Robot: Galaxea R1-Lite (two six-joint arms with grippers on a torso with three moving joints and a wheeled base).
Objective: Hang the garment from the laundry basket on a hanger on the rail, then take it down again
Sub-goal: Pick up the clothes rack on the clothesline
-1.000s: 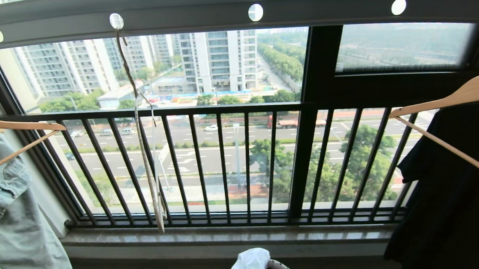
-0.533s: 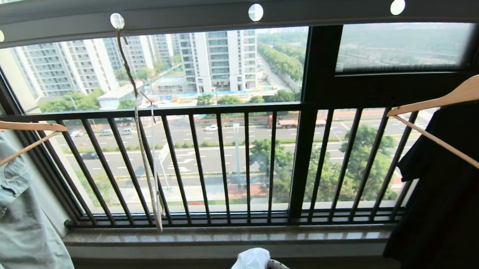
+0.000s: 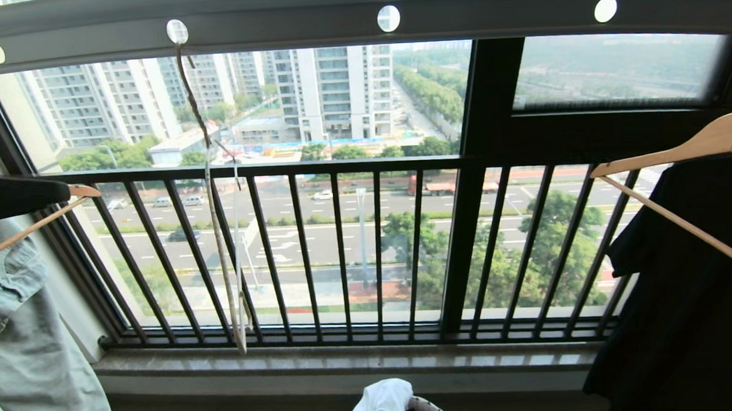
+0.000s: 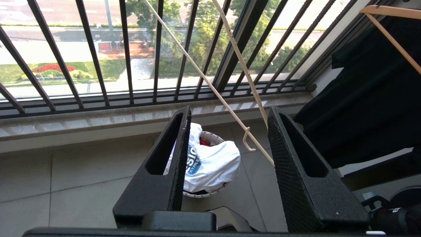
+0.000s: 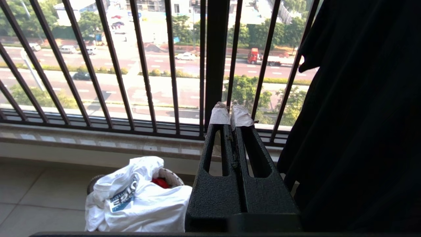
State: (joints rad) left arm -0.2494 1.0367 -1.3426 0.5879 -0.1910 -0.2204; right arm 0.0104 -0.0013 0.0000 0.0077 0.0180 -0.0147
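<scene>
Wooden hangers [image 3: 683, 151]: two; wire hanger [image 3: 215, 194]: one.

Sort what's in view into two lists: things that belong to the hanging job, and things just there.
Belongs to the job:
- white T-shirt, heaped in the laundry basket
- cream wire hanger, hooked in the rail
- left claw, open beside the left wooden hanger

Just there:
- pale denim garment
- black garment
- wooden hanger
- red garment
- right claw, shut, idle
</scene>
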